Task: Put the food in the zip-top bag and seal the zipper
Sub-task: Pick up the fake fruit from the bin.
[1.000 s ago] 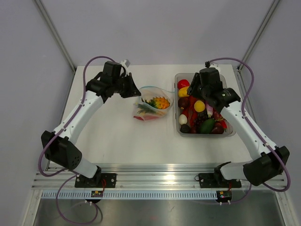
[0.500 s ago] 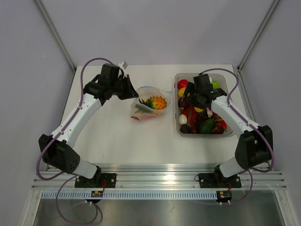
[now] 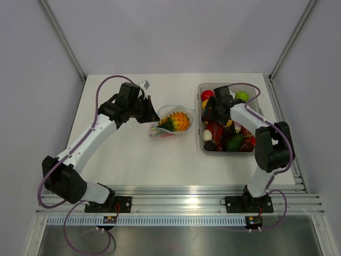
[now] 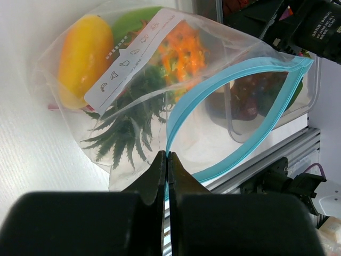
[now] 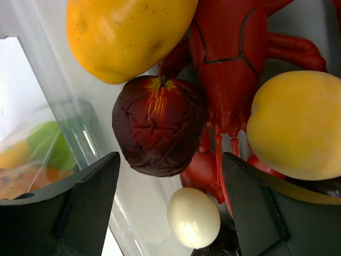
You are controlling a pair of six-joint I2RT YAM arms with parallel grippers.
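Top external view: the left gripper [image 3: 153, 113] reaches across the white table [image 3: 122, 154] to the left edge of the small floppy clear plastic zip-top bag [image 3: 171, 127]. The bag lies just left of the rigid clear rectangular tub [image 3: 202, 144] (whether the two touch is hard to say from here). An orange toy pineapple [image 3: 180, 121] shows inside the bag. The right gripper [image 3: 213, 110] hangs over the tub's left side, above the heap of glossy red, yellow, green and dark purple toy food [image 3: 232, 140].

Left wrist view: the left gripper [image 4: 166, 158] has its black fingers [image 4: 152, 184] pressed together on the thin light-blue zipper [image 4: 178, 114], pinching the strip where its two sides meet. Beyond the pinch the zipper spreads into a wide loop, so the bag's mouth gapes toward the tub. Inside lie the pineapple [image 4: 133, 114], its dark green leaves nearest the camera, a smooth yellow toy fruit [image 4: 82, 53] and a green piece [image 4: 133, 16].

Right wrist view: the right gripper [image 5: 169, 160] is spread wide, with nothing between its fingers [image 5: 90, 205]. Below it in the tub [image 5: 58, 101] sit a wrinkled dark purple toy fruit [image 5: 157, 125], a yellow-orange toy mango [image 5: 128, 32], a red toy lobster [image 5: 226, 69], a round yellow toy fruit [image 5: 295, 125] and a small white toy egg [image 5: 193, 217].
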